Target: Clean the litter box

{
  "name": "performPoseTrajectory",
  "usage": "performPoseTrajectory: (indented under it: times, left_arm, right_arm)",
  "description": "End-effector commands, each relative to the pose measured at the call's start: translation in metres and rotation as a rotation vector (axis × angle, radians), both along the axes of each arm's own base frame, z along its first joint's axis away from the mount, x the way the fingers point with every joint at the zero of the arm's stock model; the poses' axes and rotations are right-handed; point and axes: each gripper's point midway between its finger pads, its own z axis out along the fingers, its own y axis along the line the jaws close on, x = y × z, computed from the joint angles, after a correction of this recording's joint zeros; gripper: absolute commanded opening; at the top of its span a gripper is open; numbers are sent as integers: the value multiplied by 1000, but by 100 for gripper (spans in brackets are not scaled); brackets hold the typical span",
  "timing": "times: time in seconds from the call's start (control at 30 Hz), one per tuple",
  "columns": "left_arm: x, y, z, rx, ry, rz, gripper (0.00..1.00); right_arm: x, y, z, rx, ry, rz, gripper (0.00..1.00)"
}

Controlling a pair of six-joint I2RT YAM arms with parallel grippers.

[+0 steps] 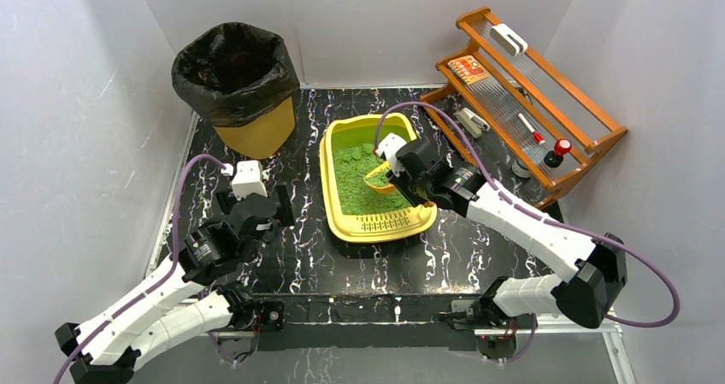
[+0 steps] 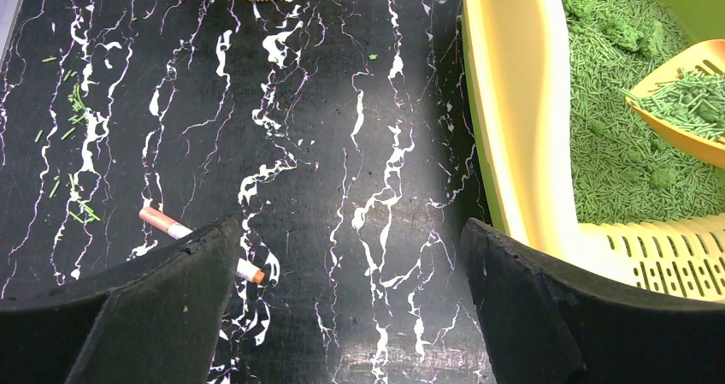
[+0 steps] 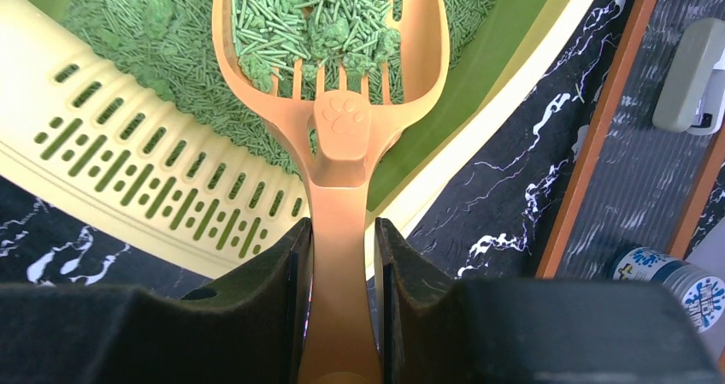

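The yellow litter box (image 1: 338, 221) lies mid-table, filled with green litter (image 1: 355, 179), its slotted grate (image 3: 154, 179) at the near end. My right gripper (image 3: 342, 230) is shut on the handle of an orange slotted scoop (image 3: 342, 119). The scoop's bowl (image 1: 377, 177) hangs over the litter and carries green pellets and clumps (image 3: 321, 20). My left gripper (image 2: 350, 239) is open over bare table to the left of the litter box (image 2: 504, 119), with nothing between its fingers.
A yellow bin with a black bag (image 1: 238, 80) stands at the back left. A wooden rack (image 1: 534, 102) with small items sits at the back right. A thin pen-like stick (image 2: 171, 228) and stray green pellets (image 2: 73, 102) lie on the black marbled table (image 1: 299, 256).
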Motion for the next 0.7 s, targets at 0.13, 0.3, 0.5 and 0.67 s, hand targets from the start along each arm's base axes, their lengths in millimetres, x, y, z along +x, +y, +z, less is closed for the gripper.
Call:
performPoseTrajectory:
  times: [0.13,0.3,0.5,0.67]
  left_arm:
    - [0,4,11,-20,-32,20,98]
    - [0,3,10,-25,-30,16,98]
    - [0,2,9,-21,-24,14,98]
    - [0,2,9,-20,-22,12,98]
  right_arm:
    - [-1,9,27,137,-19,-75,0]
    - [-3,13,25,191,21,-145,0]
    - [-7,25,20,315,87,-222,0]
    - [-9,34,15,469,145,-301,0]
